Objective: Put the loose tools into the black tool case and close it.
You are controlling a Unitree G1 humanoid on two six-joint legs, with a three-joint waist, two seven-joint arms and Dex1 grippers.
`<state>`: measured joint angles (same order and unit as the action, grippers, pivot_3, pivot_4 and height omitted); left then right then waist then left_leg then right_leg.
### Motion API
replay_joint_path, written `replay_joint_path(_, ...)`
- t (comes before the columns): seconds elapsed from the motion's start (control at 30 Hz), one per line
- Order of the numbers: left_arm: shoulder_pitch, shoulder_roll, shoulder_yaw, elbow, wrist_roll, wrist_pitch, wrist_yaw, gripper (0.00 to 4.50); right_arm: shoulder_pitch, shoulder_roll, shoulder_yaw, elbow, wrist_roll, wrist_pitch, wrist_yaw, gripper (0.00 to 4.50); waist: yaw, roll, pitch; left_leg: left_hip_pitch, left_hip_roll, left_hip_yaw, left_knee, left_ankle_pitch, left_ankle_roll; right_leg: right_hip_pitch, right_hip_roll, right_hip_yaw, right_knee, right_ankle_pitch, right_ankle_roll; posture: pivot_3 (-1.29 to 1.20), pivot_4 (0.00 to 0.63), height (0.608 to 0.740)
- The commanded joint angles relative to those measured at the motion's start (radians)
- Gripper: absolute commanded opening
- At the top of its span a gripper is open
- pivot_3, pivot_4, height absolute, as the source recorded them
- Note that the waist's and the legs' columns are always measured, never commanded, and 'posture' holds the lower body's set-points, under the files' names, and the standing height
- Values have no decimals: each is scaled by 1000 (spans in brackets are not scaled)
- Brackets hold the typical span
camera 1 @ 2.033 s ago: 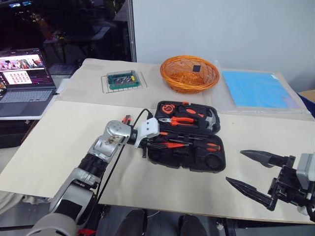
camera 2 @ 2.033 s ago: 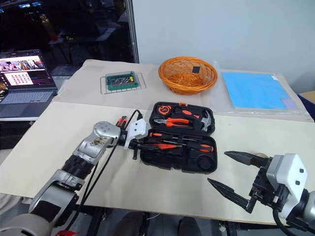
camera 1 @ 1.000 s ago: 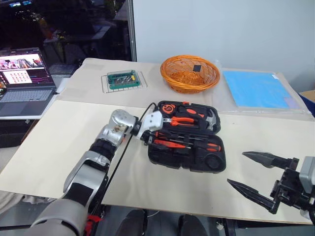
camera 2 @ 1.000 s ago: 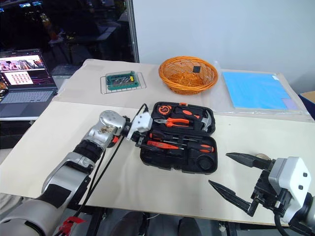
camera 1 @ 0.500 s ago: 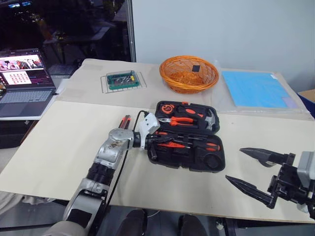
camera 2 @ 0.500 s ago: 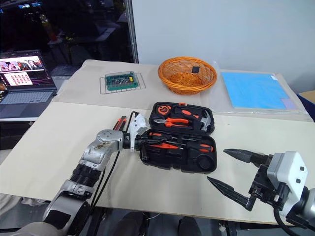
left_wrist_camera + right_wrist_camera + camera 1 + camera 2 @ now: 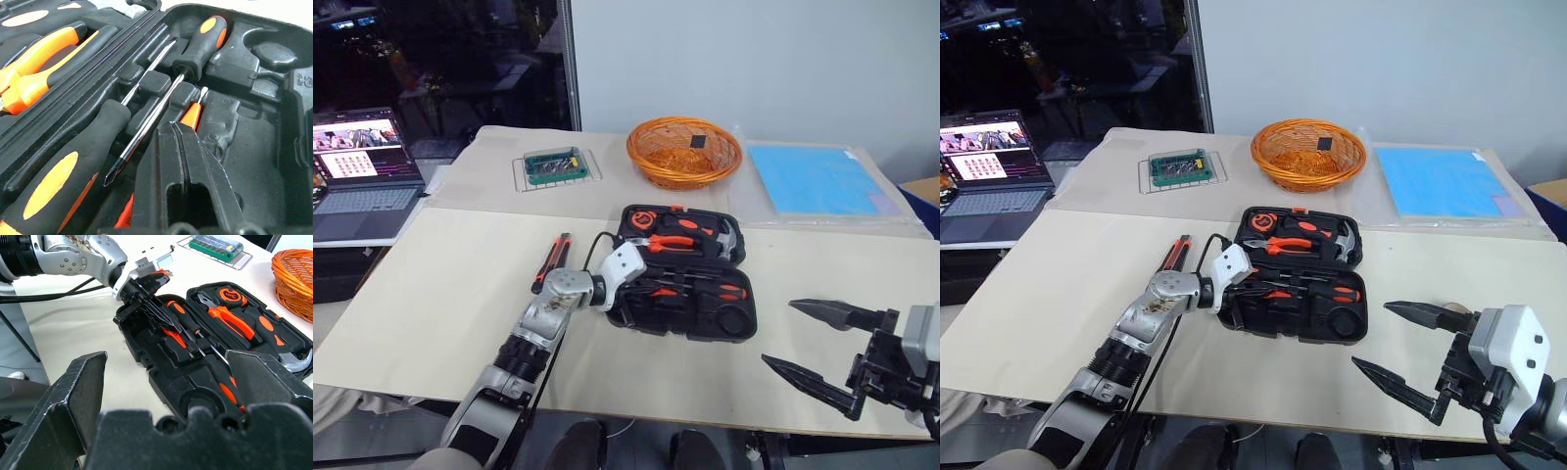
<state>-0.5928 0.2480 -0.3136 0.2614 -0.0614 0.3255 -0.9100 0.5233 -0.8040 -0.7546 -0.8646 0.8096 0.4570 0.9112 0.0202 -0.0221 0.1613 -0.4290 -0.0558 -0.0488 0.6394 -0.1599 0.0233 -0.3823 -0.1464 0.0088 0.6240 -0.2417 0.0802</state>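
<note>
The black tool case (image 7: 690, 333) lies open in the middle of the table. In the left wrist view two black-and-orange screwdrivers (image 7: 63, 166) (image 7: 203, 41) lie in its near half. A slim orange screwdriver (image 7: 192, 115) sits beneath my left gripper's fingers (image 7: 190, 161). My left gripper (image 7: 644, 286) is shut, low inside the case's left end, with nothing seen between the fingers. An orange-black utility knife (image 7: 551, 261) lies on the table left of the case. My right gripper (image 7: 779, 333) hangs open to the right of the case near the front edge, empty.
Orange pliers (image 7: 34, 54), a hammer and a tape measure sit in the lid (image 7: 680, 225). An orange wicker basket (image 7: 684, 149), a green box on a wire rack (image 7: 556, 164) and a blue sheet (image 7: 813, 179) stand at the back. A laptop (image 7: 362, 171) is far left.
My left gripper has come down into the case's near half and shut. The arm now lies lower, so the utility knife shows beside it. The right arm has not moved.
</note>
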Motion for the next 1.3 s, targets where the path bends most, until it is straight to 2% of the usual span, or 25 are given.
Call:
replay_joint_path(0.03,47,-19,55,-8,-67,22,6,34,-14,-8,-3,-24,26,-2,-9,4500,-3,0,0,0,0,0,0,0,0,0,0,0,0,0,0,0,150,740)
replay_joint_path(0.1,44,-27,142,-102,-152,63,21,34,-25,-7,4,-21,34,-4,-11,4500,-6,0,0,0,0,0,0,0,0,0,-1,0,0,0,0,0,150,740)
replay_joint_path(0.2,49,11,237,-232,-219,160,62,34,-45,-7,25,-9,35,-4,-13,4500,-10,-2,2,-7,0,0,0,0,0,-5,-1,0,1,2,2,0,150,740)
replay_joint_path(0.3,73,57,342,-365,-265,283,156,697,-87,-12,63,14,55,11,-31,4500,-11,-2,2,-8,0,-1,0,1,1,-7,1,-1,2,4,5,0,150,740)
replay_joint_path(0.4,104,85,412,-453,-266,372,267,1839,-134,-27,88,41,85,30,-46,4500,-8,-2,2,-8,-1,-1,0,3,5,-6,0,0,1,3,6,0,150,740)
replay_joint_path(0.53,139,141,498,-489,-191,473,451,3258,-236,-42,149,87,79,23,-55,4500,-5,-5,4,-8,-2,-1,0,2,4,-6,0,0,0,3,7,0,150,740)
replay_joint_path(0.63,130,168,479,-451,-151,516,516,4350,-303,-38,203,112,19,-17,-56,4500,-3,-6,4,-8,-1,-2,0,0,1,-6,1,-1,0,4,6,0,150,740)
replay_joint_path(0.67,125,171,467,-443,-148,524,519,4472,-317,-34,217,117,-5,-33,-55,4500,-2,-6,4,-8,-1,-2,0,0,1,-6,1,-1,0,4,6,0,150,740)
replay_joint_path(0.8,57,150,400,-290,-132,566,527,4472,-346,-27,258,135,-42,-52,-42,4500,13,-6,5,-8,-3,-2,0,0,1,-7,0,-2,0,3,7,0,150,740)
replay_joint_path(0.93,39,142,357,-209,-114,584,535,4472,-326,-21,243,114,-51,-49,-46,4500,16,-7,5,-9,-3,-2,0,0,1,-7,0,-1,0,4,7,0,150,740)
replay_joint_path(0.97,44,145,350,-199,-110,575,534,3943,-317,-20,235,107,-52,-47,-47,4500,16,-7,5,-9,-3,-2,0,0,1,-7,1,-1,0,4,7,0,150,740)
replay_joint_path(1.1,69,152,343,-205,-102,531,533,2806,-276,-11,209,86,-50,-46,-52,4500,16,-7,5,-9,-3,-2,-1,0,0,-8,1,-1,1,3,5,0,150,740)
replay_joint_path(1.13,73,152,348,-214,-104,500,524,2391,-266,-7,205,82,-51,-47,-54,4500,17,-7,5,-9,-3,-2,-1,0,0,-8,1,-1,1,3,6,0,150,740)
replay_joint_path(1.2,86,161,361,-260,-144,446,457,1892,-248,2,203,74,-54,-51,-57,4500,17,-7,5,-9,-3,-2,-1,-1,0,-7,0,0,0,3,6,0,150,740)
replay_joint_path(1.3,100,175,399,-323,-236,416,342,1892,-232,12,195,65,-52,-52,-62,4500,17,-7,5,-9,-3,-1,-1,-1,0,-8,0,0,0,3,6,0,150,740)
